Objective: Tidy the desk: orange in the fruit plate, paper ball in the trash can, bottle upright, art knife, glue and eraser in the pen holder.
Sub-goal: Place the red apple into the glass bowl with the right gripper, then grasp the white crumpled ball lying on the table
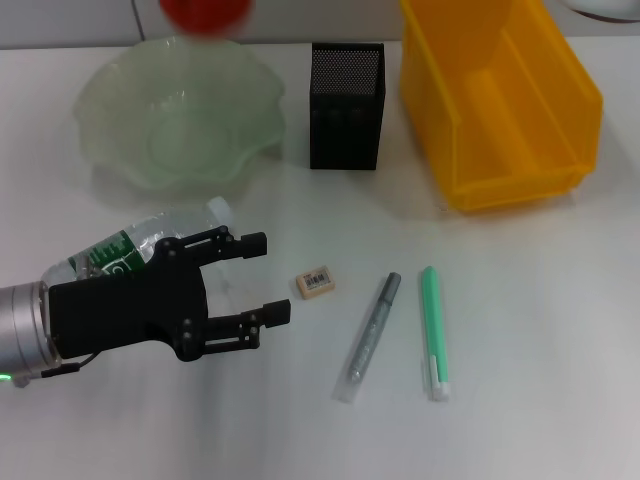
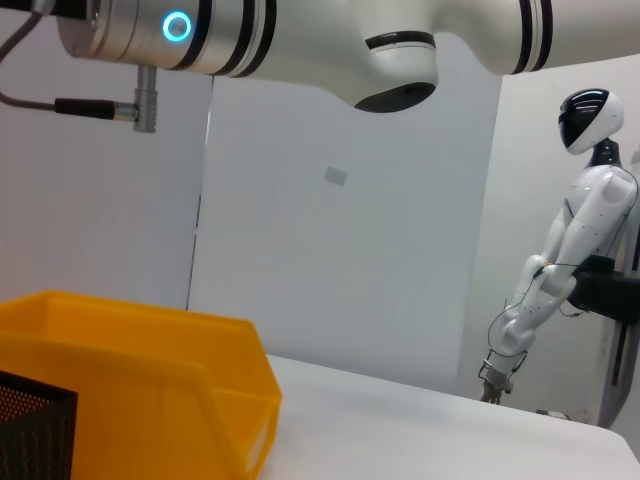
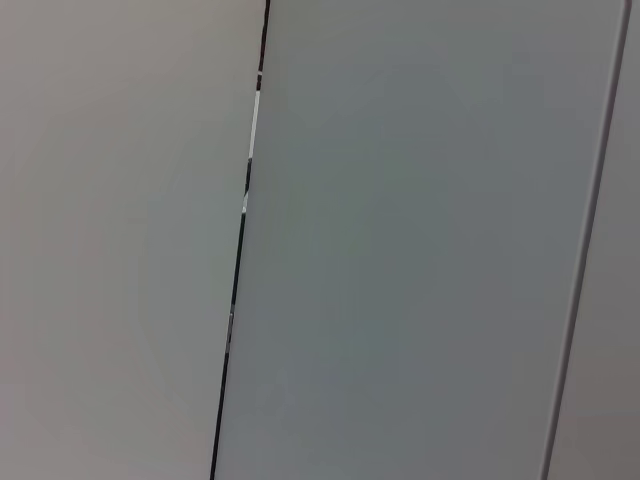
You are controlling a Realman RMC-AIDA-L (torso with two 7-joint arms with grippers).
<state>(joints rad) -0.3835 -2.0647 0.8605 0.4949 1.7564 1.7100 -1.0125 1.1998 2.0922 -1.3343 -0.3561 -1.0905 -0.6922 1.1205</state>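
Note:
My left gripper [image 1: 264, 279] is open above the table at the near left, its fingers pointing right. A clear bottle [image 1: 150, 243] with a green label lies on its side just behind and partly under the hand. A small tan eraser [image 1: 315, 282] lies just right of the fingertips. A grey art knife [image 1: 373, 336] and a green glue stick [image 1: 433, 331] lie side by side further right. The black mesh pen holder [image 1: 345, 105] stands at the back. The pale green fruit plate [image 1: 180, 115] is at the back left. An orange-red round fruit [image 1: 205, 12] shows blurred at the top edge. The right gripper is out of view.
A yellow bin [image 1: 497, 100] stands at the back right; it also shows in the left wrist view [image 2: 140, 385] beside the pen holder's edge [image 2: 35, 430]. No paper ball is visible. The right wrist view shows only a grey wall.

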